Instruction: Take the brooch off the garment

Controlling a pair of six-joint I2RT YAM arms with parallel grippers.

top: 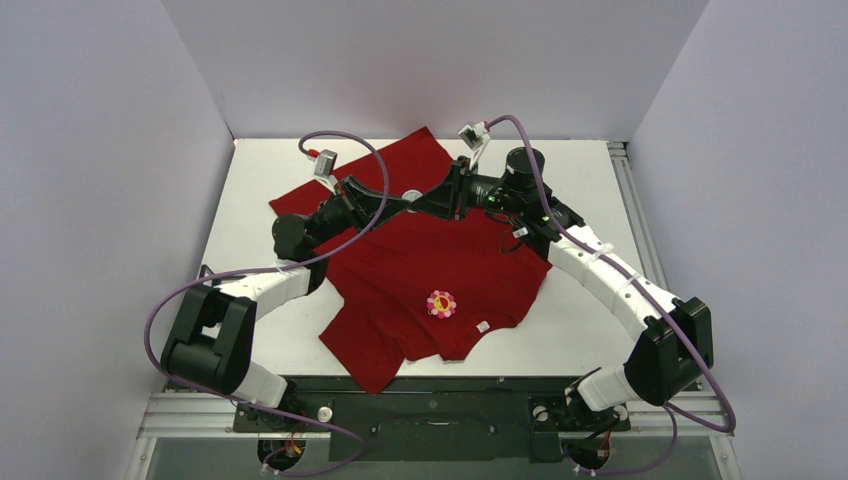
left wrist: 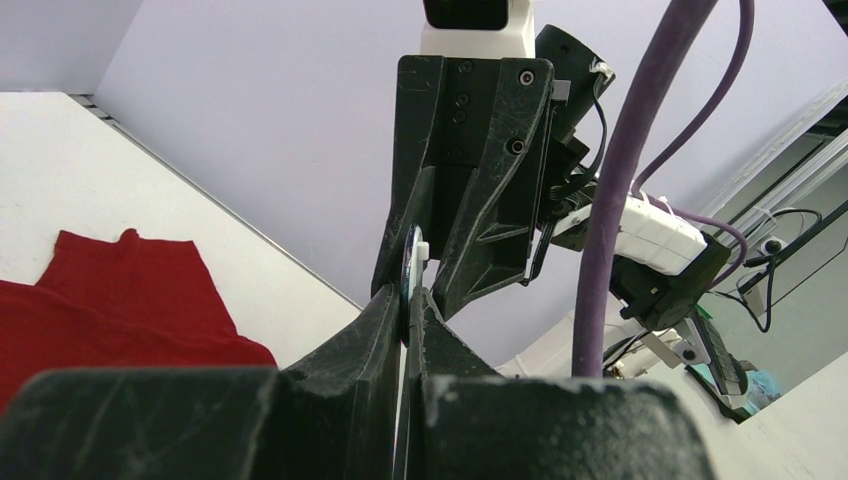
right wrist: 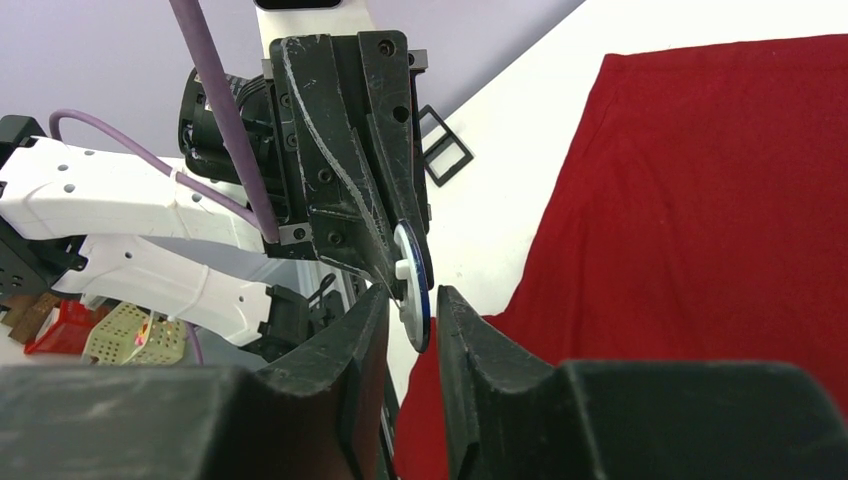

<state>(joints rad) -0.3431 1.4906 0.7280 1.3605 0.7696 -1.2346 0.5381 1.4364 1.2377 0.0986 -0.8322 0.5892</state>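
Above the white table (top: 258, 172), our left gripper (left wrist: 407, 298) pinched a small disc (right wrist: 412, 272), with our right gripper (right wrist: 413, 296) parted loosely around it; we risked dropping it.

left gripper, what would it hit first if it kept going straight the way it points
Probably the right gripper, which faces the left gripper tip to tip. A small disc sits between both sets of fingers.

Garment (top: 420, 270) partly covered overhead, cropped in wrist views, disc (right wrist: 416, 290) unidentifiable
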